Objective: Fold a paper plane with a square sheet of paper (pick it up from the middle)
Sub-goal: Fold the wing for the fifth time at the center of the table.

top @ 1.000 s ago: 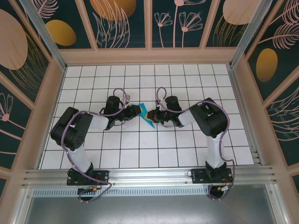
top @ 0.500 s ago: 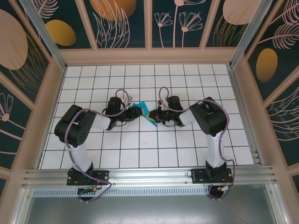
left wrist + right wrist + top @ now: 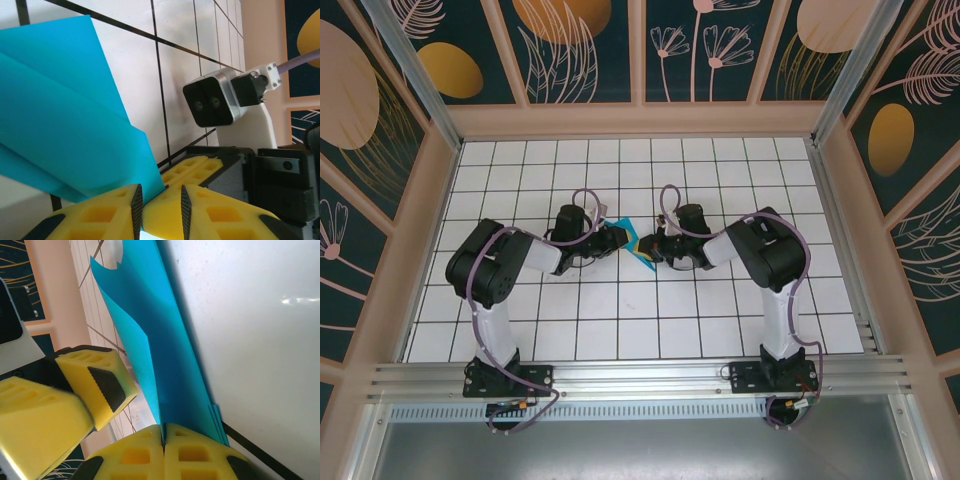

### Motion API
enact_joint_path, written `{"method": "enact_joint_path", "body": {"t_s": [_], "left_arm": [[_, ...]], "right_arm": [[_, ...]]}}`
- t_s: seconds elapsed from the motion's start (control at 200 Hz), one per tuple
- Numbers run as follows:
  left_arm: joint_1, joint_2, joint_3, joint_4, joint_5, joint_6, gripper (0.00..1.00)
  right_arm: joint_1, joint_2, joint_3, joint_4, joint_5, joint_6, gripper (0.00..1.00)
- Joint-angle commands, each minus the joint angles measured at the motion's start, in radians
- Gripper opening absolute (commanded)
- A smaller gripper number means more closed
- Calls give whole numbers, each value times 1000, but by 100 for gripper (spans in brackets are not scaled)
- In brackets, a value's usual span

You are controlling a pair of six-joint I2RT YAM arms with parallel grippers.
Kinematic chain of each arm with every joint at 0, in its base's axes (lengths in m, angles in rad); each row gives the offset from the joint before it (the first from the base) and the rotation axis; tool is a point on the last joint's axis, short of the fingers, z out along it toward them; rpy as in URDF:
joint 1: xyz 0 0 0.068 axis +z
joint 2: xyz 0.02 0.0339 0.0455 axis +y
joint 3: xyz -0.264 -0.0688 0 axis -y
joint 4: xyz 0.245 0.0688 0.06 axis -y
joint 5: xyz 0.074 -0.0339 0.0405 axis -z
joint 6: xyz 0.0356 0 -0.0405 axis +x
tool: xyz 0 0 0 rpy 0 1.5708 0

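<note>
The thin, bright teal-blue sheet of paper [image 3: 640,260] rests on the white, black-gridded table [image 3: 720,170], at the table's middle between the two arms. The right gripper [image 3: 163,435] has its yellow foam fingers pressed flat together with no gap. The paper rises out of the seam between them, so this gripper is holding the sheet. Its wrist view shows several stacked layers at the pinched edge, so at least one fold appears to be made already. How many creases there are cannot be told. The left gripper [image 3: 160,200], facing the right one over the table's middle, has its jaws narrowly apart. In its own wrist view a corner of the paper [image 3: 65,115] reaches down into that slit. From the right wrist view, one of its yellow fingers [image 3: 95,380] stands just beside the sheet with its dark pad clear of the surface, so it looks to be straddling the paper without clamping it yet. Judged from this, the task is somewhere in its middle. The pickup is done and the sheet is doubled into broad, loosely curving flaps, but it is not yet a narrow pointed dart. The left gripper's pinch, sharper creasing and the nose and wing folds appear to remain.
</note>
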Motion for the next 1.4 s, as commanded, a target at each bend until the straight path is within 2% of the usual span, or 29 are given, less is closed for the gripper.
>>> {"method": "enact_joint_path", "body": {"t_s": [0.0,0.29,0.646,0.906,1.166,1.396], "left_arm": [[-4,26,20,-10,-21,7,29],[-4,45,37,-79,-77,12,26],[-4,65,73,-178,-124,14,23],[-4,81,86,-207,-133,14,22],[-4,87,94,-241,-152,16,21],[-4,102,119,-286,-166,14,19]], "right_arm": [[-4,43,8,-68,10,-12,0],[-4,42,20,-96,5,-33,0],[-4,0,67,-176,-12,-106,12],[-4,-31,67,-237,-3,-168,16],[-4,-92,81,-362,48,-350,21],[-1,-159,81,-400,94,-482,28]]}}
